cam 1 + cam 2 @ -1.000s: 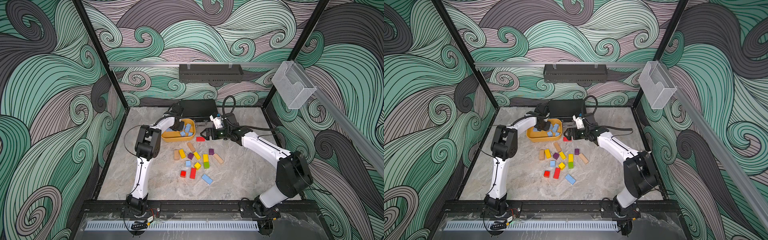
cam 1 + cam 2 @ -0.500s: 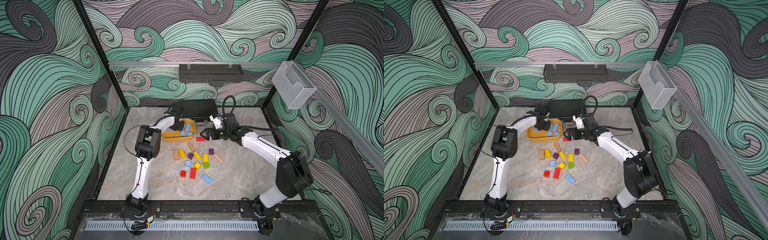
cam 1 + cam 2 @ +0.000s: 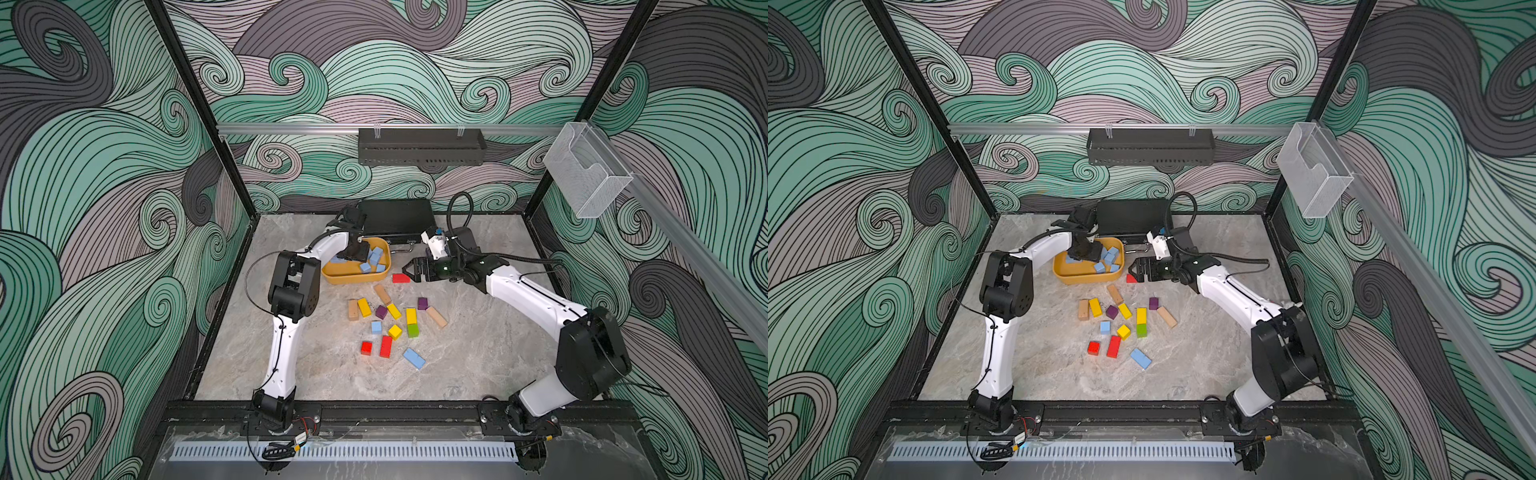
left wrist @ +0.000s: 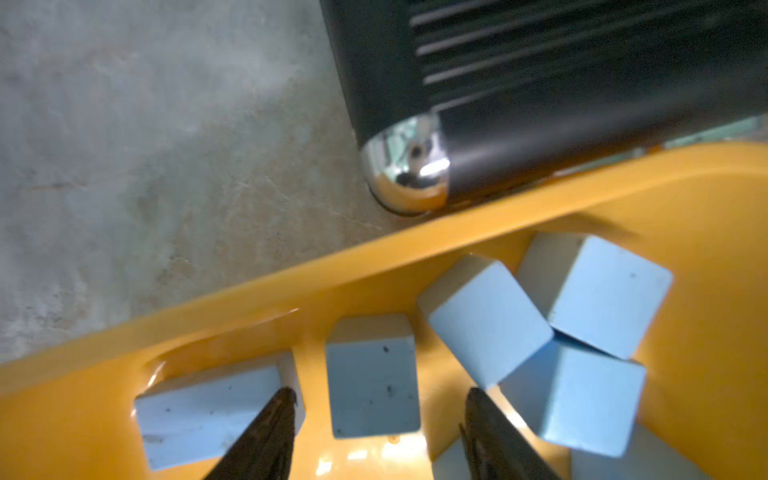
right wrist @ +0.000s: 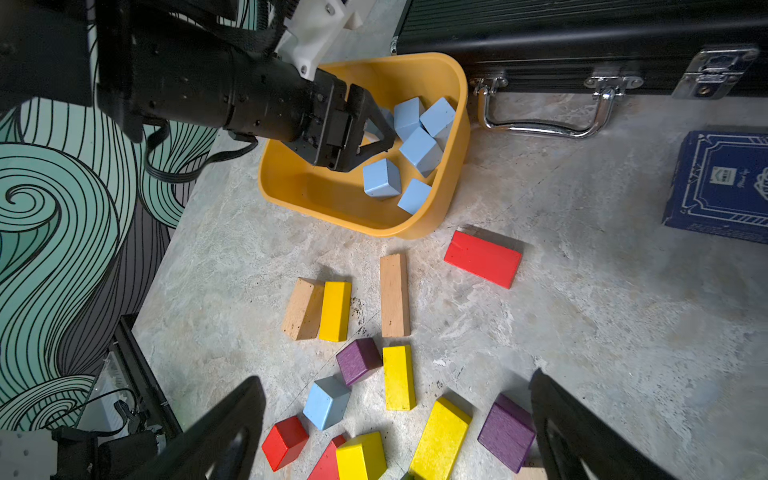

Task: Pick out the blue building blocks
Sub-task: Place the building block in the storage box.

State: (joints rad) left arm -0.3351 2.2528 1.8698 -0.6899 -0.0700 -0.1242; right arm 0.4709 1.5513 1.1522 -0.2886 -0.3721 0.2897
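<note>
Several blue building blocks (image 3: 374, 257) lie in the yellow bin (image 3: 353, 277) at the back left in both top views. My left gripper (image 4: 380, 399) is down inside the bin and open. A blue cube (image 4: 372, 382) rests on the bin floor between its fingers (image 4: 278, 419), apart from both. On the table lie a blue cube (image 3: 376, 327) and a blue brick (image 3: 414, 358), also seen in a top view as the cube (image 3: 1105, 327) and brick (image 3: 1140, 358). My right gripper (image 3: 409, 272) hovers open and empty right of the bin; its wrist view shows the blue cube (image 5: 326, 401).
A black case (image 3: 397, 216) stands behind the bin and a navy card box (image 5: 719, 187) lies to its right. A red block (image 3: 401, 278) lies under my right gripper. Yellow, purple, tan, red and green blocks (image 3: 394, 311) are scattered mid-table.
My left gripper has opened inside the bin and the blue cube it held now lies on the bin floor. The right arm has stayed where it was.
</note>
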